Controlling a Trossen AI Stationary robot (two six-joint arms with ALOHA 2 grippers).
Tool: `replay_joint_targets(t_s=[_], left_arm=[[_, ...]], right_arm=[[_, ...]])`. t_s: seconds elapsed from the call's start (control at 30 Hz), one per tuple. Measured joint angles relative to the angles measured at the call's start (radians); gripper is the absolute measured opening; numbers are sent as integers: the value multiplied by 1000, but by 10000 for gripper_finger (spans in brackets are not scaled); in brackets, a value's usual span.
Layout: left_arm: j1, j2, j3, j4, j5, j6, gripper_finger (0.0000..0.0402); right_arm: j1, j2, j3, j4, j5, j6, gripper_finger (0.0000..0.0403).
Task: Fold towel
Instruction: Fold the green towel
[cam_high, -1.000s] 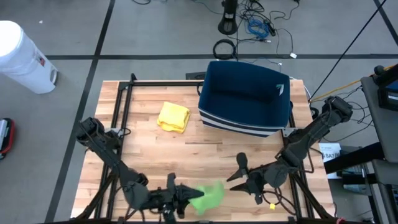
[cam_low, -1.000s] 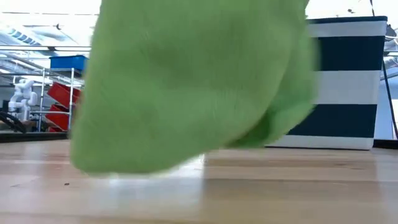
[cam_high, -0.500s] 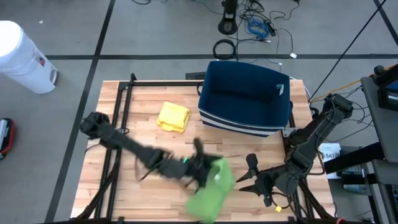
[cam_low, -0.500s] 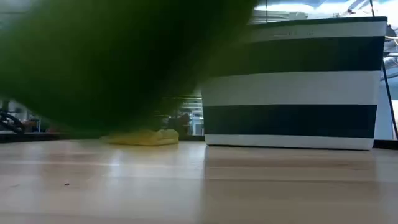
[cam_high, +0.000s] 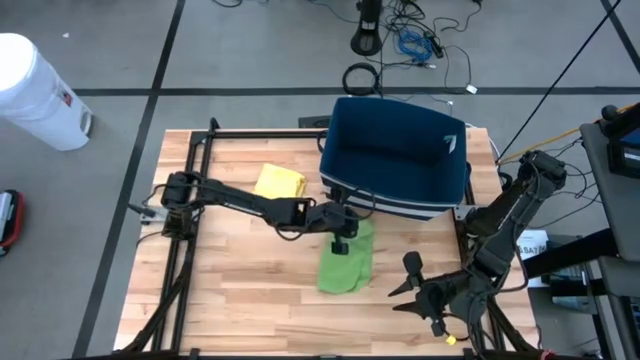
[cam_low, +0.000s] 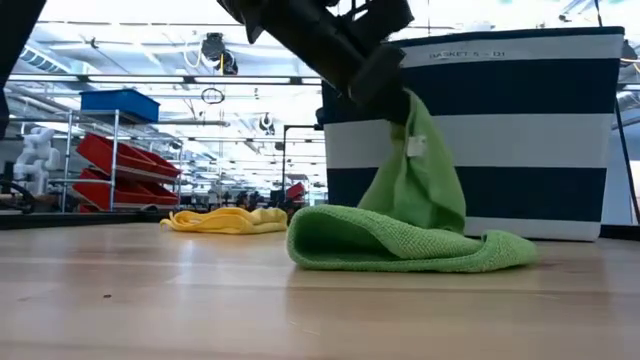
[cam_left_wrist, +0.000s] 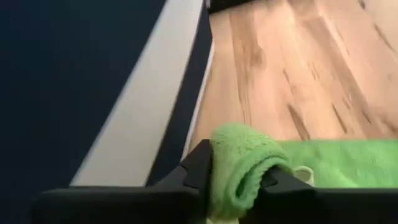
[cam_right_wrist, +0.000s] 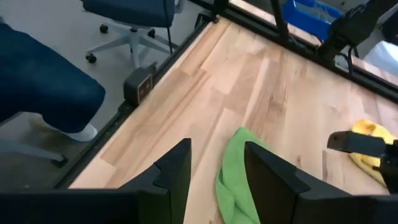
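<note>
My left gripper (cam_high: 341, 232) pinches the green towel's (cam_high: 346, 264) upper end at frame centre; its long axis runs down the tabletop (cam_high: 240, 280). My right gripper (cam_high: 408, 287), seemingly spread and empty, waits lower right, nearer the free end

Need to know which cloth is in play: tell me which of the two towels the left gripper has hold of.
The green towel. The left gripper pinches its upper edge beside the striped basket, the rest draped on the table. The yellow towel lies apart, untouched.
</note>
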Motion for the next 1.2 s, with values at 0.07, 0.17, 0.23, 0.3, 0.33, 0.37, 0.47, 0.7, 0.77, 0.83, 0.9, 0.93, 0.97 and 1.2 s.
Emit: replay_joint_targets(t_s=[0.07, 0.17, 0.23, 0.3, 0.33, 0.37, 0.47, 0.7, 0.77, 0.83, 0.9, 0.93, 0.97, 1.2], left_arm=[[-6, 1, 0, 27, -26, 28, 77], [-19, 1, 0, 61, -84, 73, 101], [-26, 0, 0, 70, -120, 100, 114], [-31, -1, 0, 70, -142, 102, 126], [-31, -2, 0, 69, -145, 101, 130], [-30, -2, 0, 66, -147, 101, 134], [-30, -2, 0, 43, -148, 101, 142], [-22, -2, 1, -19, -164, 102, 144], [-21, -2, 1, -25, -173, 112, 144], [-21, -2, 1, -25, -174, 142, 144], [-26, -2, 1, -29, -173, 162, 145], [-26, -2, 1, -35, -173, 162, 145], [-27, -2, 2, -45, -172, 159, 145], [-25, -2, 2, -115, -170, 103, 145]], right_arm=[[-1, 7, 0, -12, -1, 10, 135], [-2, 38, 0, -16, -1, 10, 135], [-3, 70, -2, -14, -2, 1, 135], [-11, 112, -8, -14, -3, -8, 135], [-17, 135, -13, -13, -5, -8, 135], [-26, 158, -16, -18, -5, -7, 135], [-48, 220, -19, -14, -6, 5, 135], [-87, 287, -19, 42, -7, 0, 135], [-96, 297, -19, 84, -7, -27, 135], [-109, 311, -19, 115, -15, -54, 135], [-131, 331, -19, 130, -50, -66, 135], [-143, 344, -19, 139, -68, -67, 135], [-157, 358, -19, 150, -85, -69, 135], [-245, 458, -19, 198, -147, -117, 135]])
